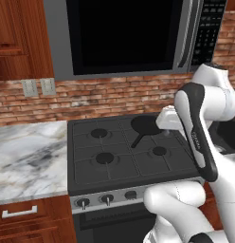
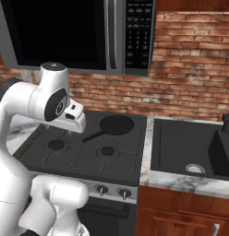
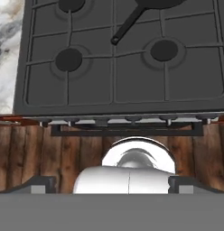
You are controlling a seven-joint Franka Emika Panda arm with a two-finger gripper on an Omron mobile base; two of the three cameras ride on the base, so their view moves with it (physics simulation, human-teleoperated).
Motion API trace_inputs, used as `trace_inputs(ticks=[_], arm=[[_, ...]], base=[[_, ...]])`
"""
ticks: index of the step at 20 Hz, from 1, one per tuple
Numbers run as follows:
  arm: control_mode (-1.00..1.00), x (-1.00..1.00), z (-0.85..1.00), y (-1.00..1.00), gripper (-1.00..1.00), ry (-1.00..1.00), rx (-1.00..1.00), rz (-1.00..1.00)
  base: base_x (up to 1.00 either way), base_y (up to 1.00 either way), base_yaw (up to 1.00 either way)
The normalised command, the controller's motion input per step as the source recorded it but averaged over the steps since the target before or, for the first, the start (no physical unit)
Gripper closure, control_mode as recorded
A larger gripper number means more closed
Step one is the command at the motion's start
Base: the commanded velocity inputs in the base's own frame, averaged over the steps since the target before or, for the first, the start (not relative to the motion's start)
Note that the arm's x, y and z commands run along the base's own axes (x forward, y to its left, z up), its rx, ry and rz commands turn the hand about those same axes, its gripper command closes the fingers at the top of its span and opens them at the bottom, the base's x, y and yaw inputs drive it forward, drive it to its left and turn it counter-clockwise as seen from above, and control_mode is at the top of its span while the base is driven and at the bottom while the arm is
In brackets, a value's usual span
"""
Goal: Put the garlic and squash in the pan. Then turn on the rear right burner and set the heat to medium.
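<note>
Apparently neither vegetable had been loaded: the round, shallow black frying pan [image 2: 116, 125] was seen on the rear right grate of the dark gas cooktop [image 1: 91, 163], its long straight handle pointing toward the front left, and its visible interior looked bare. The whitish garlic bulb and the yellow squash could not be located, so their position was not recorded. The rear right burner was covered by the pan; no flame was noted at any burner. The small dark control knobs [image 2: 102, 189] along the steel front panel appeared untouched, though their settings were too small to read. The white arm's two-finger gripper [image 3: 109, 184] was held above the stove's front edge with its dark fingertips [image 3: 39, 184] spread wide, holding nothing. Judged: both placements and the burner setting remained to be done
</note>
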Motion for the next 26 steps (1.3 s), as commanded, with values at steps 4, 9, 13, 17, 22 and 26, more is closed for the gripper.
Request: trace_inputs(ticks=[4,9,13,17,22,26], arm=[[-1.0,-0.01,0.35,0.08,-1.0,0.21,0.0,0.0],[1.0,0.02,0.17,0.0,-1.0,0.18,0.0,0.0],[1.0,0.0,0.0,0.0,-1.0,0.0,0.0,0.0],[1.0,0.0,0.0,0.0,-1.0,0.0,0.0,0.0],[1.0,0.0,0.0,0.0,-1.0,0.0,0.0,0.0],[1.0,0.0,0.0,0.0,-1.0,0.0,0.0,0.0]], base=[[0.0,0.0,0.0],[0.0,0.0,0.0],[-0.02,0.0,0.0],[-0.62,0.07,0.0],[-0.66,0.1,0.0],[-0.44,0.1,0.0]])
